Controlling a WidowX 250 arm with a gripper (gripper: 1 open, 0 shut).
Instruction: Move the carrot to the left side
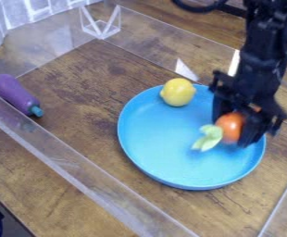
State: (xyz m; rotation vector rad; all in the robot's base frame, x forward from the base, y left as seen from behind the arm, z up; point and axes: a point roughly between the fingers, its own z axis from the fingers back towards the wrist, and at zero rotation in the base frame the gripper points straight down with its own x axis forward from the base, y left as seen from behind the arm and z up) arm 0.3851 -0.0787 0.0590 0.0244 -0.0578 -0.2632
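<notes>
- Gripper point(236, 126) clenched on the carrot point(225, 129), held above the blue plate point(158, 148).
- Green top point(206, 140) hangs lower-left.
- Lemon point(177, 91) on plate's far rim.
- Eggplant point(15, 93) well apart, left.

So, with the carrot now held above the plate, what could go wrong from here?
The jaws hold only the orange end of the carrot, with the leafy top hanging free, so it may slip or swing out. On the way left, it could bump the lemon on the blue plate, or land near the eggplant.
</notes>
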